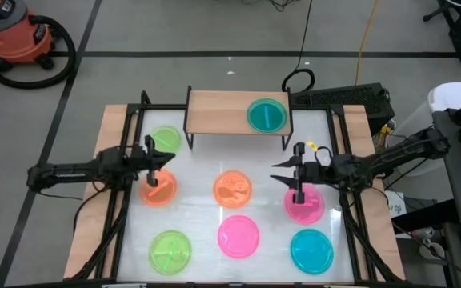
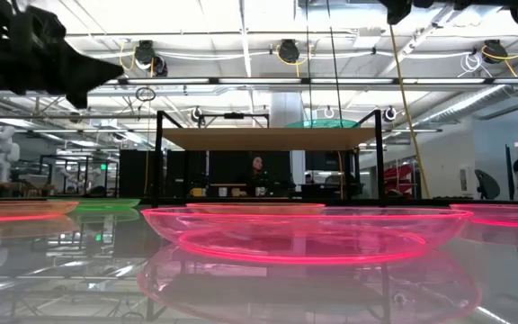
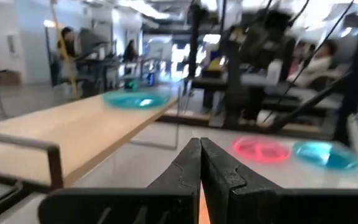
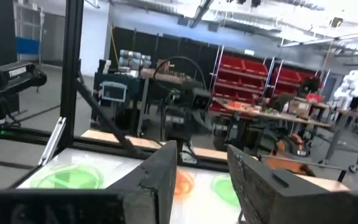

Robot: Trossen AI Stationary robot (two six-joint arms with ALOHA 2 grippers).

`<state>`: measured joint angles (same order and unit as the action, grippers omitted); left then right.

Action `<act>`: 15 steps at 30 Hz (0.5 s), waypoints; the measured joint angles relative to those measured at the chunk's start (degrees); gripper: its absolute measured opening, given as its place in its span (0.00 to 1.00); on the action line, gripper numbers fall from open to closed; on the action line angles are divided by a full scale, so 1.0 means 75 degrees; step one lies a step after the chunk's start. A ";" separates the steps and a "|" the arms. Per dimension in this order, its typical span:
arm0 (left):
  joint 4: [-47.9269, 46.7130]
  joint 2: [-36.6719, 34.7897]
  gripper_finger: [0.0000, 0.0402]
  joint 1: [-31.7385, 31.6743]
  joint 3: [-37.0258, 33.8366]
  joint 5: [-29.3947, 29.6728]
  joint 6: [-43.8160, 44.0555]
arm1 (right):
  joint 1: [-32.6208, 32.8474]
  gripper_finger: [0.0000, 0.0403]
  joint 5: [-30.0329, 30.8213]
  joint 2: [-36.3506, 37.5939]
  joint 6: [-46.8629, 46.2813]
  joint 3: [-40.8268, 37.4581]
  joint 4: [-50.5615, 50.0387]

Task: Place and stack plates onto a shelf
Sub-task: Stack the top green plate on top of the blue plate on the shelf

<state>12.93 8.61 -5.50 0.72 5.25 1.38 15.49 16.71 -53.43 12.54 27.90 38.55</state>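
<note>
I hold the left end effector (image 1: 157,170) shut and empty above an orange plate (image 1: 158,189) near the shelf (image 1: 222,111). The right end effector (image 1: 298,178) hangs spread over a pink plate (image 1: 304,203). One cyan plate (image 1: 266,115) already sits on the shelf; the rest lie on the bench (image 1: 198,220).

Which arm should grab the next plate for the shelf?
Probably left: the left claw is shut and empty, above the orange plate. The right claw hangs open beside the pink plate, holding nothing.
</note>
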 joint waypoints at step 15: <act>-0.1537 0.3714 0.02 0.1459 0.1625 0.2049 -0.0402 | -0.0003 0.32 -0.0004 -0.0003 0.0023 -0.0035 0.0028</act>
<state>1.41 36.46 5.44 12.91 20.62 -1.63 15.46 16.68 -53.45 12.71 27.64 38.76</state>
